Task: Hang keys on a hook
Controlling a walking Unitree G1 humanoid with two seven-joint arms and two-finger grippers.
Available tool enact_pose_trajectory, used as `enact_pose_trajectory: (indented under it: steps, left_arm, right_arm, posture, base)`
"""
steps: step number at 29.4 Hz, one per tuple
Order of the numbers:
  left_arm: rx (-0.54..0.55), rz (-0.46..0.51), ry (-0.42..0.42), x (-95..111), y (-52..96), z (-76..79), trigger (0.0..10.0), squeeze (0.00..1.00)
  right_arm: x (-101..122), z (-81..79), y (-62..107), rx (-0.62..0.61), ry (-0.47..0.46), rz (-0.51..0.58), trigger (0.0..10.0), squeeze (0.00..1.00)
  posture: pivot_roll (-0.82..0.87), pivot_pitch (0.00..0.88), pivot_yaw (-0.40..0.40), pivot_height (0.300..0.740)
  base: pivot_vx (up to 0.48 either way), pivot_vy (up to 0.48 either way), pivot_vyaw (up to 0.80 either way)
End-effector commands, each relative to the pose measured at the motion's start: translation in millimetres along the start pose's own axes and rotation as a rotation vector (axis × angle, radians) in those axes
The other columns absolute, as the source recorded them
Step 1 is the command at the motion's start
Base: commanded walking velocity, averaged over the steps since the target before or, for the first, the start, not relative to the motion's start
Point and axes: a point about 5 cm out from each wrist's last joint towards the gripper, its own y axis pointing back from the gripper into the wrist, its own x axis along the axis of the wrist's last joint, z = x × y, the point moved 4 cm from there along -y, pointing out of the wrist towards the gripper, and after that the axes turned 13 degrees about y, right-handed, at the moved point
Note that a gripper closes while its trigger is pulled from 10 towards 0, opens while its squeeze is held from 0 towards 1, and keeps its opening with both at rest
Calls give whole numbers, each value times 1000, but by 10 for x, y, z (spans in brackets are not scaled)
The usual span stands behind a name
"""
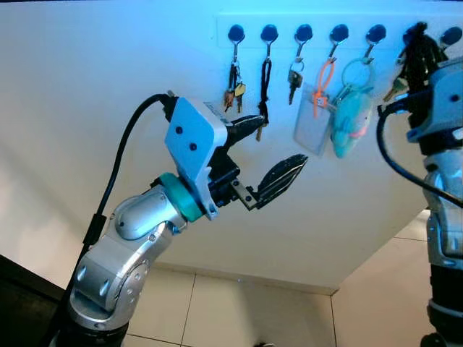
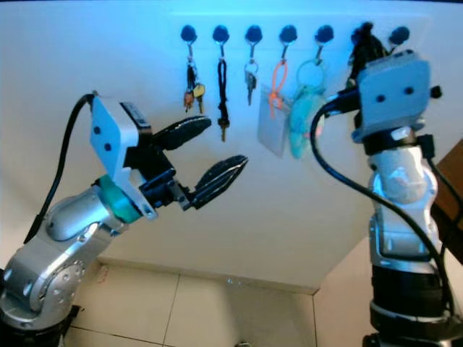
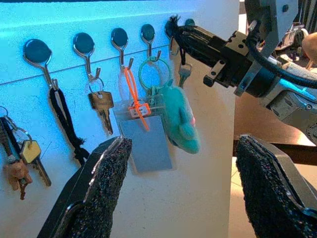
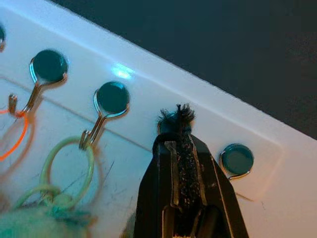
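Observation:
A row of round-capped hooks (image 1: pixel 303 33) runs along a white wall rack. My right gripper (image 4: pixel 181 141) is raised to the second hook from the right, shut on a black fuzzy cord (image 4: pixel 179 115). A key (image 3: pixel 184 74) dangles from that cord below the fingers. The cord's tuft covers the hook's cap, so I cannot tell whether it rests on the hook. My left gripper (image 1: pixel 278 144) hangs open and holds nothing, in front of the wall below the hooks.
Other hooks carry a tagged key bunch (image 1: pixel 234 90), a black lanyard (image 1: pixel 265 87), a silver key (image 1: pixel 294 78), an orange loop with a clear badge holder (image 1: pixel 315 123) and a teal plush (image 1: pixel 349 123). The rightmost hook (image 4: pixel 237 161) is bare. Tiled floor (image 1: pixel 239 311) lies below.

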Motion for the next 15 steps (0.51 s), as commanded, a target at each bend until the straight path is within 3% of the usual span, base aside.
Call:
enact_pose_trajectory:
  steps: [1, 6, 15]
  left_arm:
    - [-13, 2, 4, 19, 17, 35, 10000, 0]
    - [-15, 1, 7, 13, 13, 38, 10000, 0]
    - [-19, 0, 10, 10, 7, 44, 10000, 0]
  right_arm:
    - [49, -231, -9, 117, -2, 32, 10000, 0]
    - [201, -239, -2, 142, -16, 115, 10000, 0]
    - [291, -263, 5, 183, -3, 170, 10000, 0]
  posture:
    - [-172, 104, 145, 740]
    - [-177, 106, 147, 740]
    - [-178, 108, 150, 740]
  base:
    - [0, 0, 0]
    - [0, 0, 0]
    - [0, 0, 0]
